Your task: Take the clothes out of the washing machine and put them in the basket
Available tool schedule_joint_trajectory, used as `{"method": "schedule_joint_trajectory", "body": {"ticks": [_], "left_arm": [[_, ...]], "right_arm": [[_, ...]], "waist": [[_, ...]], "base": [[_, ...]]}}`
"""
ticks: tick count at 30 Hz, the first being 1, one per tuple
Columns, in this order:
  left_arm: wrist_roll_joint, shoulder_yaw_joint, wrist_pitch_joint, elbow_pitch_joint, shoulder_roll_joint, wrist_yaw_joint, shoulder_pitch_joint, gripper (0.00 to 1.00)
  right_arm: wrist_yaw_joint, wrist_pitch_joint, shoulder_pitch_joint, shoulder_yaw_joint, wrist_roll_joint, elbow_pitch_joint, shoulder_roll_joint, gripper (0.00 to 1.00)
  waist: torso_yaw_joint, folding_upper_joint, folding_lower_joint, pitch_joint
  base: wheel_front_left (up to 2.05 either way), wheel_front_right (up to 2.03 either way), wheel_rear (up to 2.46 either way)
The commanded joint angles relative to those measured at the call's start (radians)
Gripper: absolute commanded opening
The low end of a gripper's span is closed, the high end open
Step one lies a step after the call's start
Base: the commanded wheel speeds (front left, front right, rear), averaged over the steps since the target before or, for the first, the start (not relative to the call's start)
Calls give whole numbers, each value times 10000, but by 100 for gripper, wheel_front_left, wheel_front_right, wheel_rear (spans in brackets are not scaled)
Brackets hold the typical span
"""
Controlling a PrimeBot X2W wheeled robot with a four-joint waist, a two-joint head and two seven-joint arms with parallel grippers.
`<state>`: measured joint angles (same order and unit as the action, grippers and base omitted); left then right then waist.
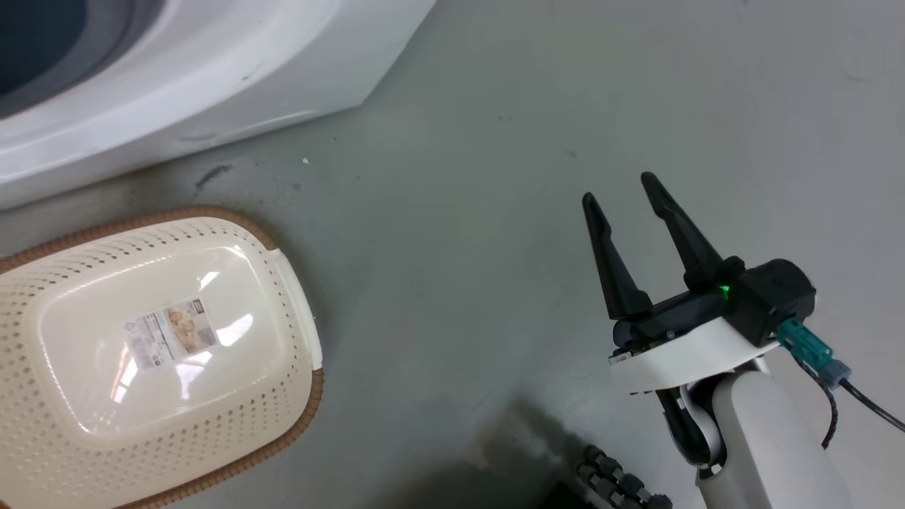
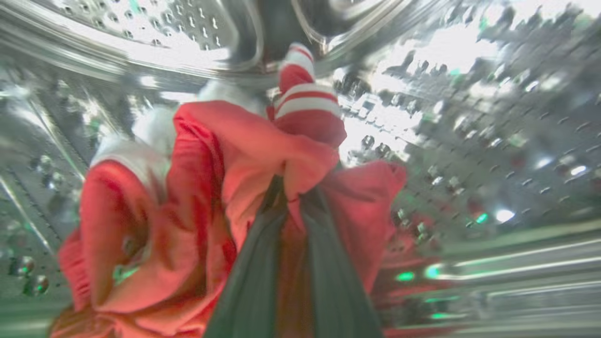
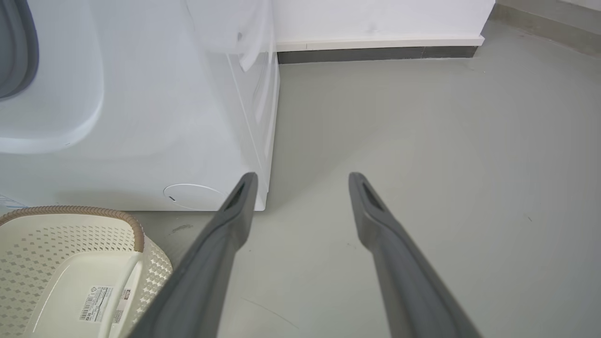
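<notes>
- Left fingers (image 2: 251,281) drawn close together, tips buried in a bunched fold of the red jersey (image 2: 235,141), cloth pinched between them and spilling over both sides.
- Jersey heaped right at those tips, striped trim sticking up just beyond them, white inner side showing off to their left. All of it inside the perforated steel drum (image 2: 469,117), curving around fingers and cloth alike. Blurred picture, so depth of the bite hard to judge.
- Washing machine (image 3: 141,117) white, beyond and to the left of the right fingers (image 3: 220,253), grey door seal (image 3: 21,51) at its port.
- Basket (image 1: 233,244) on the grey floor (image 1: 495,212), well to the left of the right fingers and just in front of the washer, with nothing in it but a paper label (image 1: 170,334) on the bottom.
- Right fingers spread wide, gripping nothing, poised above the floor.
- Step in hand, by the look of it: drawing the jersey out of the drum.
- Next move, likely: pull back through the port without slackening the pinch, watch for trailing cloth catching on the seal, then carry across and let go above the basket.
</notes>
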<state>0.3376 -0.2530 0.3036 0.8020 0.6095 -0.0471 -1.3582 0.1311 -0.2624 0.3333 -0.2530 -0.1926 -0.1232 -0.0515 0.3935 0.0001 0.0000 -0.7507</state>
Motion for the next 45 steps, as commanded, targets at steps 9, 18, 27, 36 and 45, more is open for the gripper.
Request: {"method": "schedule_joint_trajectory", "body": {"ticks": [9, 18, 27, 36, 45], "left_arm": [[393, 165, -3624, 594, -861, 169, 1764, 0], [826, 313, -5422, 1644, -1723, 489, 3130, 0], [892, 784, -5706, 907, -2359, 782, 4833, 0], [579, 1507, -5711, -888, -2921, 787, 6802, 0], [281, 1870, -5713, -3693, -3540, 626, 9051, 0]], "right_arm": [[-7, 54, -433, 531, 385, -287, 19, 100], [-7, 466, -1218, 904, 745, -313, 16, 100], [-7, 1017, -2256, 1356, 1056, -31, 16, 100], [-7, 1491, -3091, 1670, 1224, 366, 18, 100], [-7, 1795, -3681, 2038, 1327, 747, 21, 100]], "waist": [[-578, -1, 0, 1870], [-1093, -1, 0, 3592], [-1674, -1, 0, 5465], [-2102, -1, 0, 6704], [-2553, -1, 0, 7374]], "base": [[0, 0, 0], [0, 0, 0], [0, 0, 0], [0, 0, 0], [0, 0, 0]]}}
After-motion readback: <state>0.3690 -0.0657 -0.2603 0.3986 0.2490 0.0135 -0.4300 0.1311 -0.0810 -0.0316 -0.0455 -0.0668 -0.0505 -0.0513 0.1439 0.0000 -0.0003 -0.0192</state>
